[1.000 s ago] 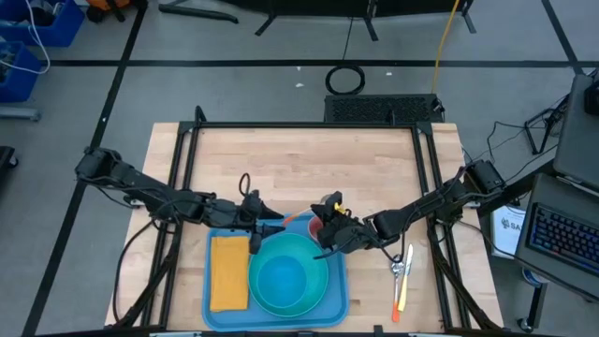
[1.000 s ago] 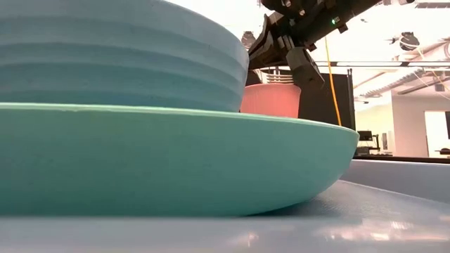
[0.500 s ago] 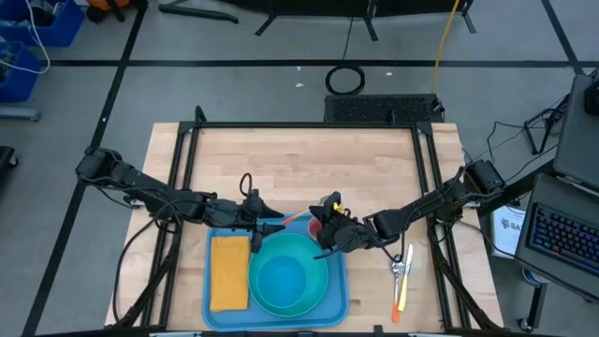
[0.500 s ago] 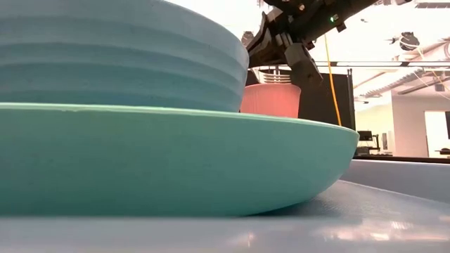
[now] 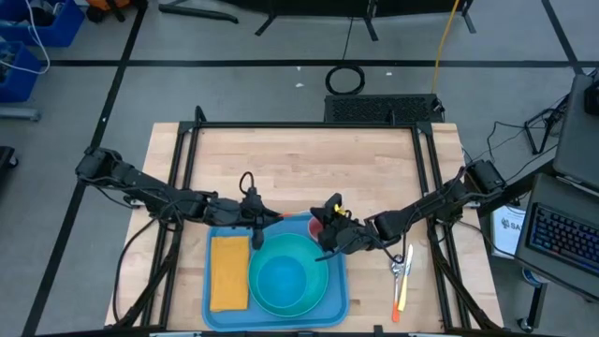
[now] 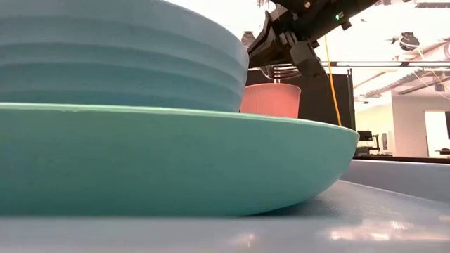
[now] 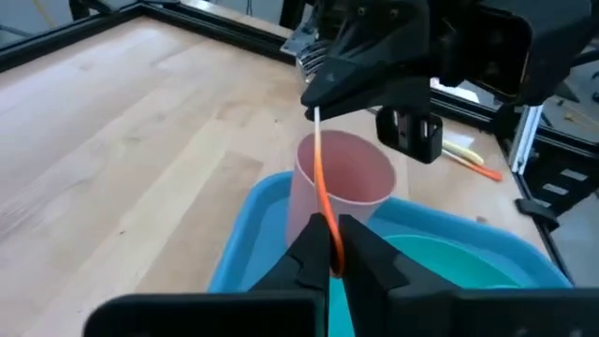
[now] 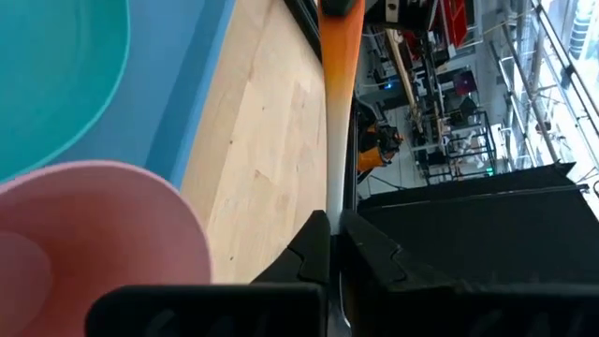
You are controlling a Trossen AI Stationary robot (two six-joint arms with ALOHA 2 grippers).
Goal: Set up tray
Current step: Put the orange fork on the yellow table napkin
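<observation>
High view: I have the tray (image 5: 217,311) sitting at the near middle of the counter (image 5: 299,168), with a yellow-orange napkin (image 5: 229,271) on its left part and a teal plate (image 5: 309,295) carrying a blue bowl (image 5: 284,281) on its right part. A pink cup (image 7: 342,183) stands at the tray's far right corner.

Both arms meet over that far edge. My left end effector (image 7: 332,248) comes in from the left and is clamped on the handle end of a fork with a thin orange-and-white handle (image 7: 318,173). My right end effector (image 8: 329,234) comes in from the right and is pinched shut on the same fork's handle, nearer the tines, so right now the piece is held by both end effectors. In the right wrist view the fork's handle runs straight out from between the fingers, orange at the far end and pale near my grip.

What matters for the next move is this: the fork's long axis runs across between the two end effectors, passing just above the cup's open mouth, and the cup sits just below and slightly nearer the right end effector. I judge this as a handover. One side has to let go before the fork can be put in its place on the tray. If both stay clamped, any motion could pull at the fork.
</observation>
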